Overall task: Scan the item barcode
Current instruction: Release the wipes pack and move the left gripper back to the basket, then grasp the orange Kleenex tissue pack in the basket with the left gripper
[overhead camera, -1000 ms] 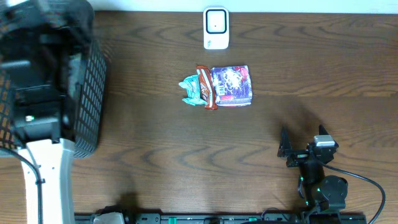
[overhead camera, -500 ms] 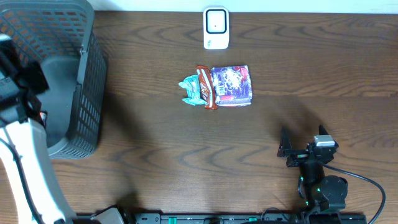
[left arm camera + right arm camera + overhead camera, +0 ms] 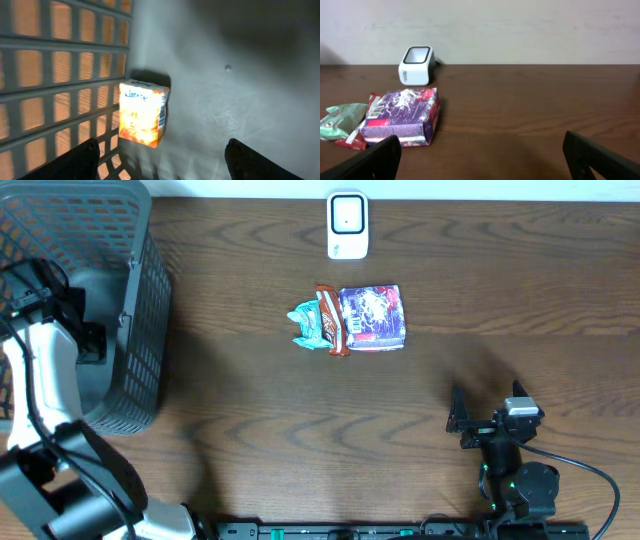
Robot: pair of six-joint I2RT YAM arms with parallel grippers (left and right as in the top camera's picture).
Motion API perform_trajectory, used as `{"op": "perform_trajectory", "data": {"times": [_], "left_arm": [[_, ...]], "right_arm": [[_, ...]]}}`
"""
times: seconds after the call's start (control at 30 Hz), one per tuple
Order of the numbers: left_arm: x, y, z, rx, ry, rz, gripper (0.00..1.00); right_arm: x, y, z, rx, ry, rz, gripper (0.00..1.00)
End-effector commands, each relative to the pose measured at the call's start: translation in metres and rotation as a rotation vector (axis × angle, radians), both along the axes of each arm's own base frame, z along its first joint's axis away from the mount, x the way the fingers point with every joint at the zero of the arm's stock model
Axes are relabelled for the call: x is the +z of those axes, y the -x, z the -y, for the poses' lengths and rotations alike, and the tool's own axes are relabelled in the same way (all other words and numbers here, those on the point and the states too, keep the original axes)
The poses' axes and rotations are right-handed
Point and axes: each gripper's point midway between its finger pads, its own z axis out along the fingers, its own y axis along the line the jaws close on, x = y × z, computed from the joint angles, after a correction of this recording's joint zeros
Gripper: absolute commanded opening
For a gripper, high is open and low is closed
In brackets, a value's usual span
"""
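Your left fingers (image 3: 80, 162) are spread wide with nothing between them; the left gripper (image 3: 162, 154) hangs empty inside the basket (image 3: 60, 75), looking down at its grey floor. Just ahead of the fingertips, not touching them, there's a small juice carton (image 3: 144, 112) with orange print and blue lettering. It sits on the basket floor right against the mesh wall. Can't tell from this angle whether it's standing or lying, but you can make out a barcode on its right side. The basket itself is at the far-left corner of the bench (image 3: 250, 410). Your right fingers (image 3: 375, 162) are also fully apart and the right gripper (image 3: 480, 150) is empty, parked near the near edge of the bench, toward the right corner, pointing at the far edge. Well ahead of it, around the middle of the bench, you have a purple packet (image 3: 372, 318), with a red wrapper (image 3: 332, 320) touching its left side and a green packet (image 3: 308, 328) touching the wrapper's left side in turn. The white barcode scanner (image 3: 347, 225) stands at the far edge of the bench, about mid-width, just beyond those packets and apart from them.
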Motion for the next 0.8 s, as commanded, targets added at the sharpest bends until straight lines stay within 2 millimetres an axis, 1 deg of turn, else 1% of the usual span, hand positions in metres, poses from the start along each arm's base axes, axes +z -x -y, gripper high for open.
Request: {"op": "perform_trajectory", "data": {"times": [0.0, 0.13, 0.2, 0.27, 0.4, 0.47, 0.6, 0.63, 0.7, 0.77], "left_arm": [[-0.017, 0.008, -0.005, -0.012, -0.011, -0.08, 0.8], [-0.041, 0.019, -0.008, -0.023, 0.016, -0.153, 0.79], [-0.05, 0.024, -0.013, -0.014, 0.023, -0.17, 0.79], [-0.056, 0.029, -0.021, 0.012, 0.024, -0.167, 0.79], [-0.058, 0.038, -0.035, 0.049, 0.025, -0.151, 0.79], [-0.059, 0.039, -0.036, 0.027, 0.037, -0.154, 0.79], [-0.061, 0.034, -0.038, -0.014, 0.029, -0.155, 0.78], [-0.062, 0.033, -0.039, -0.014, 0.025, -0.152, 0.77], [-0.064, 0.031, -0.042, -0.021, 0.02, -0.151, 0.7], [-0.069, 0.03, -0.043, -0.018, 0.022, -0.153, 0.68]], "right_arm": [[-0.001, 0.0, 0.003, -0.011, 0.015, -0.001, 0.99], [-0.001, 0.0, 0.003, -0.011, 0.015, -0.001, 0.99], [-0.001, 0.0, 0.003, -0.011, 0.015, -0.001, 0.99], [-0.001, 0.0, 0.003, -0.011, 0.015, -0.001, 0.99], [-0.001, 0.0, 0.003, -0.011, 0.015, -0.001, 0.99], [-0.001, 0.0, 0.003, -0.011, 0.015, -0.001, 0.99], [-0.001, 0.0, 0.003, -0.011, 0.015, -0.001, 0.99], [-0.001, 0.0, 0.003, -0.011, 0.015, -0.001, 0.99], [-0.001, 0.0, 0.003, -0.011, 0.015, -0.001, 0.99], [-0.001, 0.0, 0.003, -0.011, 0.015, -0.001, 0.99]]}}
